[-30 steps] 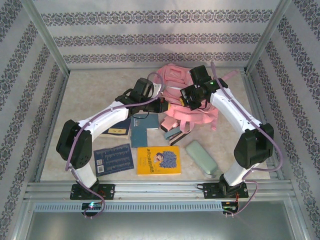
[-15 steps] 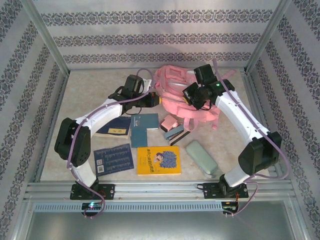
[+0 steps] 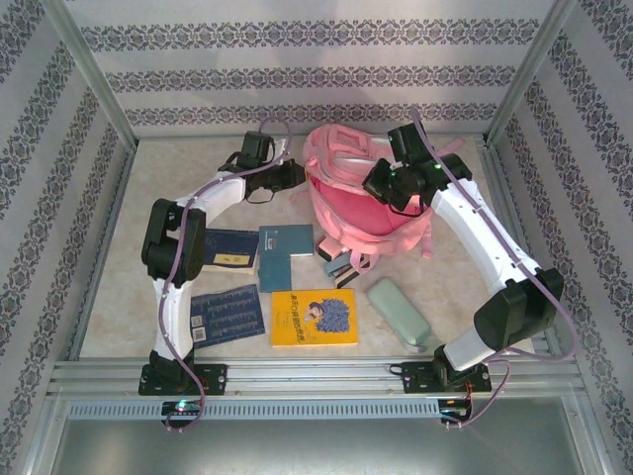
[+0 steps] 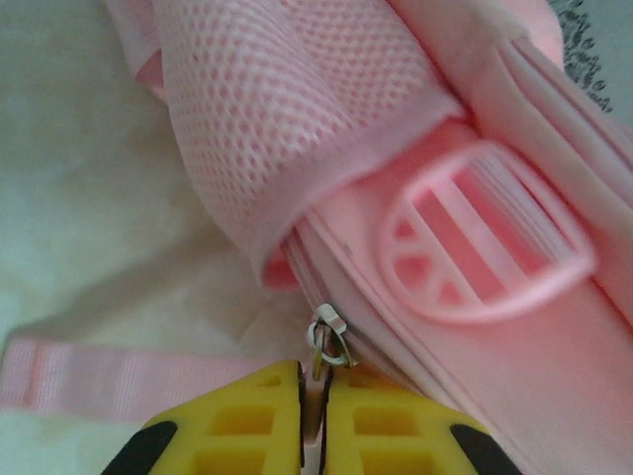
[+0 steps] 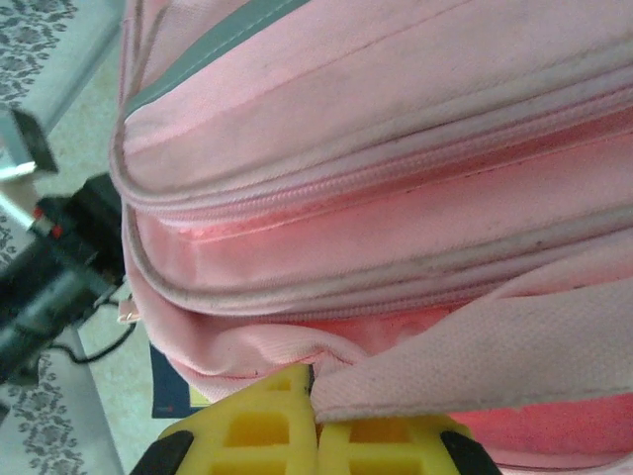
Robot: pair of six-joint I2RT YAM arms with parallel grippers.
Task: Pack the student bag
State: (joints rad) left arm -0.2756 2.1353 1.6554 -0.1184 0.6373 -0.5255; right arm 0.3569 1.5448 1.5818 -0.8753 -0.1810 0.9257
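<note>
At twelve o'clock we see left gripper jaws pinching a half-hidden zipper pull, right gripper jaws clenching student bag fabric.

I see five books on the table: yellow book at front, dark-blue book just left of it, two teal books and navy book behind those. Grey-green case lies angled, right of the yellow book.
</note>
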